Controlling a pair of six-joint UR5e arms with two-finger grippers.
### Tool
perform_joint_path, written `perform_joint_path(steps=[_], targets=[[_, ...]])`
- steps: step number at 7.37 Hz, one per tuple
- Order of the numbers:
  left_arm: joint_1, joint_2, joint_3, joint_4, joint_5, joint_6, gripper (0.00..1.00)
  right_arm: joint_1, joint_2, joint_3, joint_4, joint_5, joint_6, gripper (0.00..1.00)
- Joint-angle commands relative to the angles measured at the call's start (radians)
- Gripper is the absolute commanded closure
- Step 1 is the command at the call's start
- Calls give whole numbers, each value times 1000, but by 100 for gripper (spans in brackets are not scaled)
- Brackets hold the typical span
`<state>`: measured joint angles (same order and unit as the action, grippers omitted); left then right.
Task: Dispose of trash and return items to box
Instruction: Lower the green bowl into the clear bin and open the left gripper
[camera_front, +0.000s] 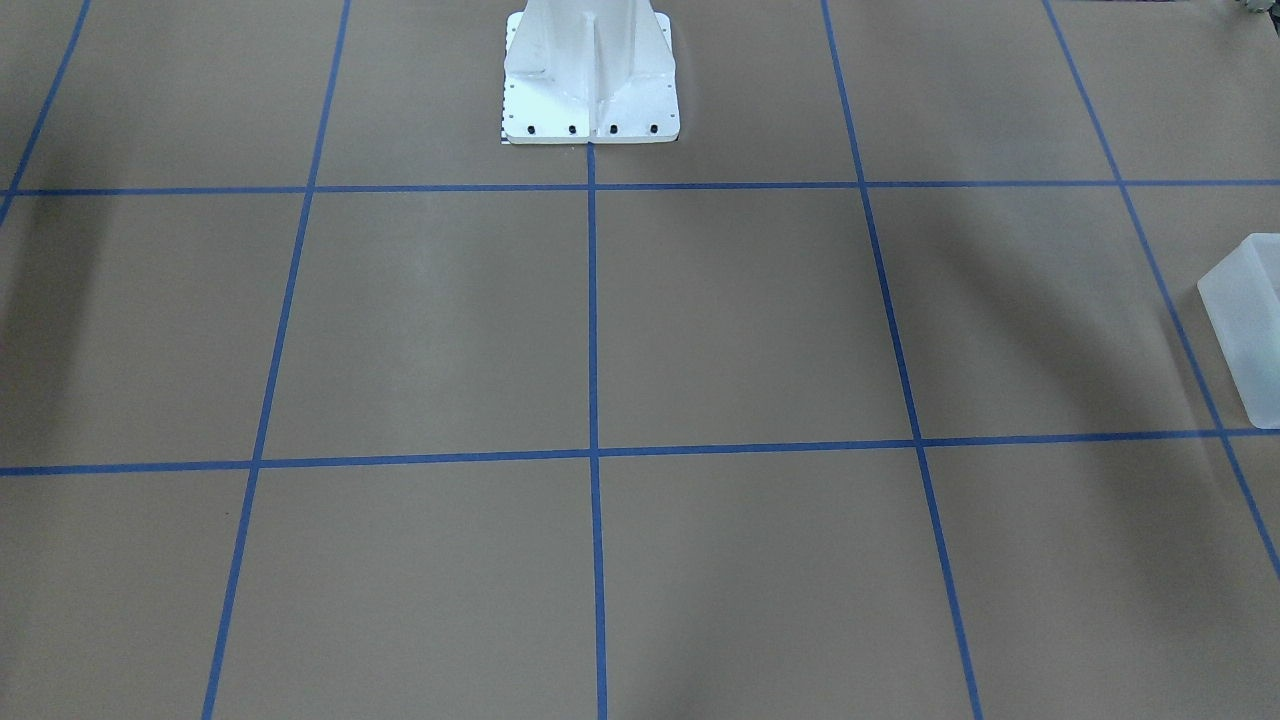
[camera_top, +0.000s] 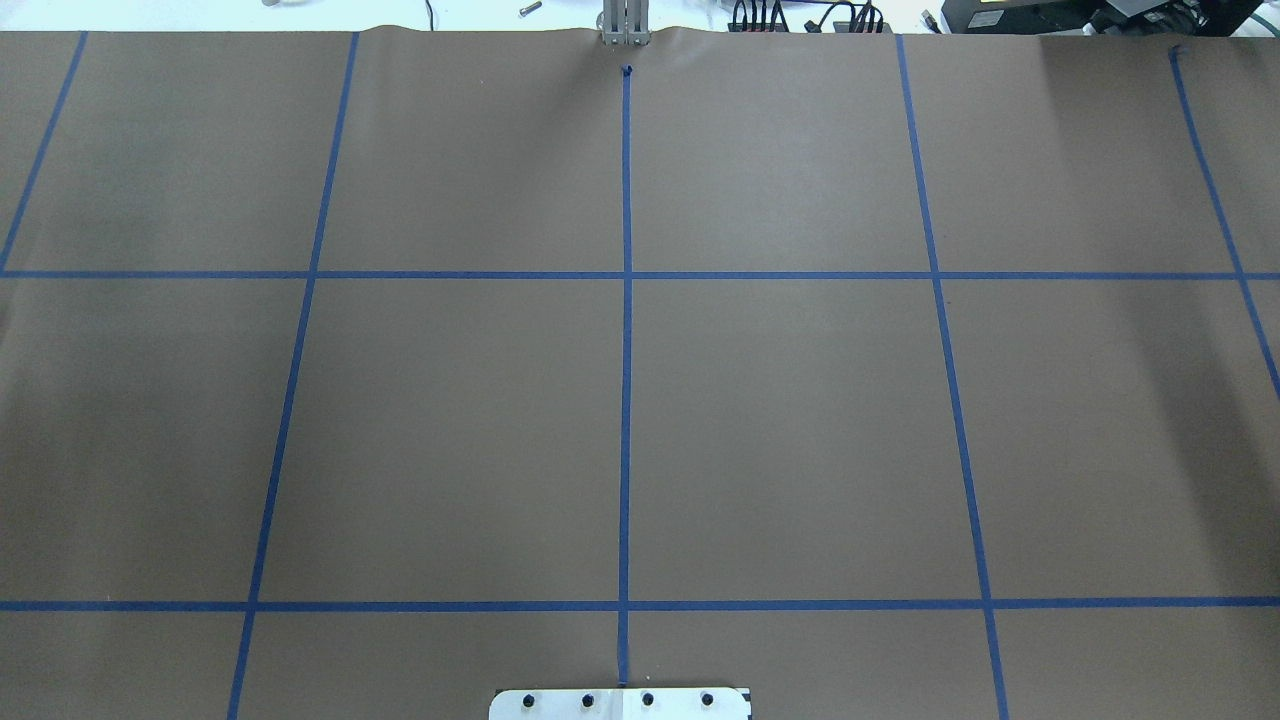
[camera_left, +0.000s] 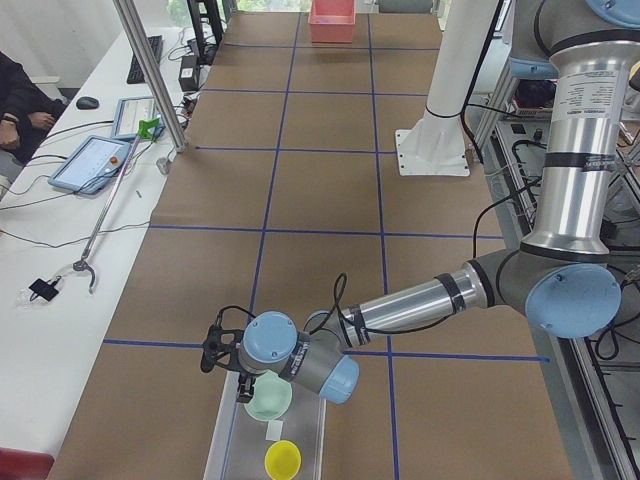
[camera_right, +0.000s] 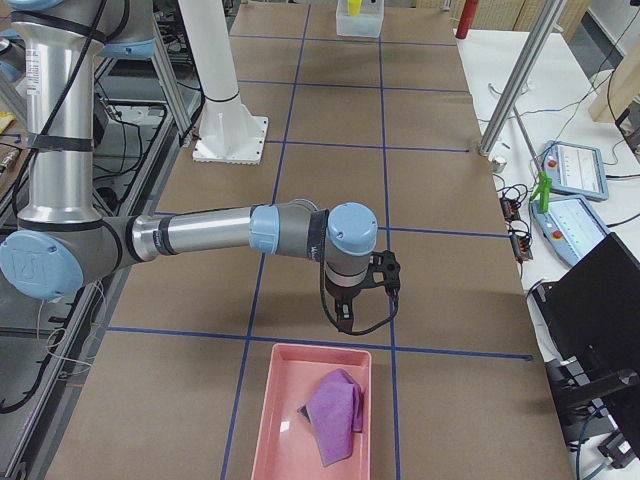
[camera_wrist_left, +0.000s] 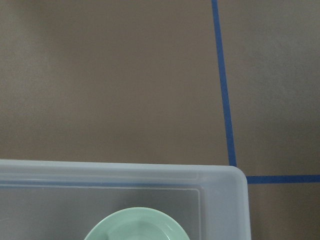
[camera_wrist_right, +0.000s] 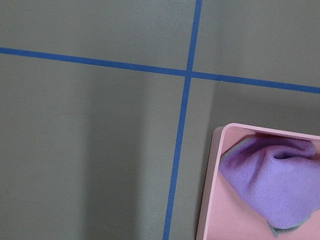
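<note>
In the box (camera_left: 222, 445) at the near bench (camera_left: 320, 190) end: cup (camera_left: 282, 459), then bowl (camera_left: 270, 398), both seemingly returned. Just above the bowl, left gripper (camera_left: 243, 385); open and empty. Beyond, open bench, ample room to lift clear. Far end: right gripper (camera_right: 345, 316) short of the pink tray (camera_right: 272, 420) holding purple cloth (camera_right: 335, 415); likewise open and empty.
</note>
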<state>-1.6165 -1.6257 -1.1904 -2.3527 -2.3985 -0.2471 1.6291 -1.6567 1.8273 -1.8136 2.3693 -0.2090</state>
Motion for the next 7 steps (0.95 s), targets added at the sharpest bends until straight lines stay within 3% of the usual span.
perform_joint_path(steps=[1,3,4,7], targets=[[-45,4,-236,312,101,167,2,0,0,-3,-4,-5,37,0],[-48,143,-511,555,133,232,2,0,-8,-6,-6,-7,39,0],[-43,217,-576,555,122,235,2,0,-6,-12,-4,-9,39,0],[-34,214,-609,558,119,226,2,2,-9,-16,-7,-7,40,0]])
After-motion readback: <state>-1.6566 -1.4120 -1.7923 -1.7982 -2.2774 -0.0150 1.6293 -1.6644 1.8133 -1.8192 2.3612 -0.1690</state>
